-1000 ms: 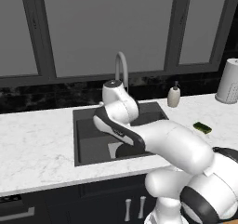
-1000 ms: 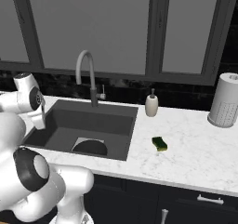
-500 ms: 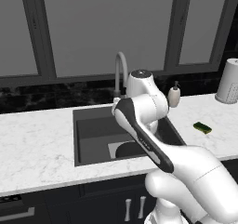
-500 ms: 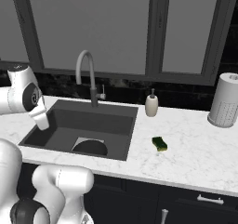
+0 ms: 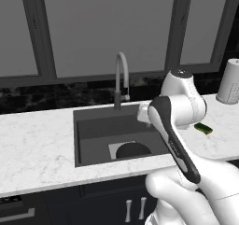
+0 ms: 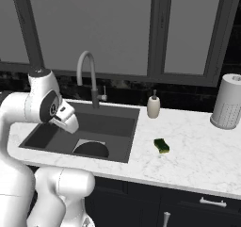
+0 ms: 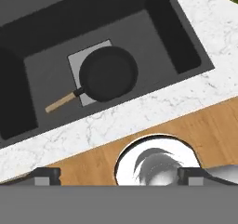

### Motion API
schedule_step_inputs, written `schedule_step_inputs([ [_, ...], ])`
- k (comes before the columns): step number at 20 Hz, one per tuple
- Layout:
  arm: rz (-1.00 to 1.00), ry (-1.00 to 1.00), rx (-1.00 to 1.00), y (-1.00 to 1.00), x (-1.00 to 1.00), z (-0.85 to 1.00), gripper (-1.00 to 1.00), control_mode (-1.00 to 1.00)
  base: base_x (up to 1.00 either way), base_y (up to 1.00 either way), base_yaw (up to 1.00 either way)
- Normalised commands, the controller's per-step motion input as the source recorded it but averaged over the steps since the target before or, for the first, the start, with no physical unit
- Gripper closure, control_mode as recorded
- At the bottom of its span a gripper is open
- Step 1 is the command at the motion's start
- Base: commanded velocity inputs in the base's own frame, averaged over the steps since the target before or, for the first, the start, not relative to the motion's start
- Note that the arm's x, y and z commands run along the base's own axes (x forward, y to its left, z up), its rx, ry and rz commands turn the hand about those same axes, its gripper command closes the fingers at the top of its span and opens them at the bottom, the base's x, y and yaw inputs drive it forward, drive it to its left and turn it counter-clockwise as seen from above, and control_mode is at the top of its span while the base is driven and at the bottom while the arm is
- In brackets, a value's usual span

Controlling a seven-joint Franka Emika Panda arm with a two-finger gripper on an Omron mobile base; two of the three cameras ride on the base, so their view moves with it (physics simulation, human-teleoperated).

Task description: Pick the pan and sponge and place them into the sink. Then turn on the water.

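Our fingers (image 7: 118, 175) stand spread as wide as they go, with nothing between them. Their two dark tips sit at the lower edge of the hand view, looking down past the worktop (image 7: 139, 111) into the sink (image 7: 42, 28).

The pan (image 7: 108, 73) lies on the sink floor, ahead of the fingers and a little to their left in the hand view. It rests over the pale square patch, its wooden handle running toward the basin's left wall. We judge that half of the placing done, which is why the fingers hang empty above the basin.

The sponge (image 6: 161, 145) is on the worktop, well apart from the fingers, on the far side of the sink rim and near the soap dispenser (image 6: 153, 107). It is likely our next pick. In the hand view it is cut off at the top right corner.

From the base cameras the pan shows merely as a dark arc in the basin, its handle hidden. The faucet (image 5: 121, 80) stands behind the sink; its lever is too small to read.
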Motion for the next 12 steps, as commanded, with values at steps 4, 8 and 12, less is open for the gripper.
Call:
schedule_step_inputs([
  [4,0.48,-0.04,-0.11,-0.89,0.00,0.00,-1.00,-1.00,0.00,0.00,0.00],
  [8,0.38,-0.02,-0.04,-0.97,0.00,0.00,-1.00,-1.00,0.00,0.00,0.00],
  [12,0.32,0.00,0.00,-0.87,0.02,0.00,-1.00,-1.00,0.00,0.00,0.00],
])
